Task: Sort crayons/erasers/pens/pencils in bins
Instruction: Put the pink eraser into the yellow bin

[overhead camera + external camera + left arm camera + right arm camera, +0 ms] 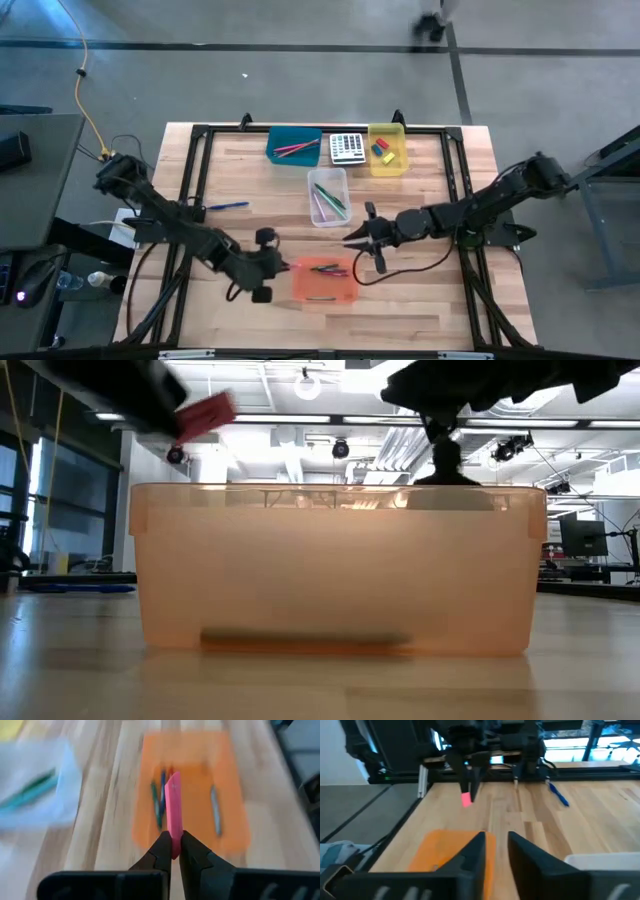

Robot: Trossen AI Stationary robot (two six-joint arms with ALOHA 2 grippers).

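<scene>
Crayons (322, 268) lie in the orange bin (325, 281), which I take as my landmark near the front of the table (240, 310); in the left wrist view I count several thin sticks on its floor, blurred.

Going left to right: well to the left of the orange bin and farther back, a blue pen (228, 206) lies alone on the wood. Behind the orange bin stands the clear bin (328, 196) with green and purple pens (329, 200) in it. Farther back sits the teal bin (294, 145) holding pink pencils (296, 149), then the calculator (347, 148), then the yellow bin (388, 149) with the erasers (381, 149), red, blue and yellow-green.

My left gripper (264, 267) sits just off the orange bin's left edge, fingers pinched tight on a pink stick (173, 812) that points out over the bin; I cannot tell whether it is a crayon or something else. In the low view it shows raised above the bin's rim, clear of the plastic.

My right gripper (362, 243) hovers at the orange bin's back right corner, beside the clear bin. Its fingers (470, 854) stand apart with a gap between them and nothing in it.
</scene>
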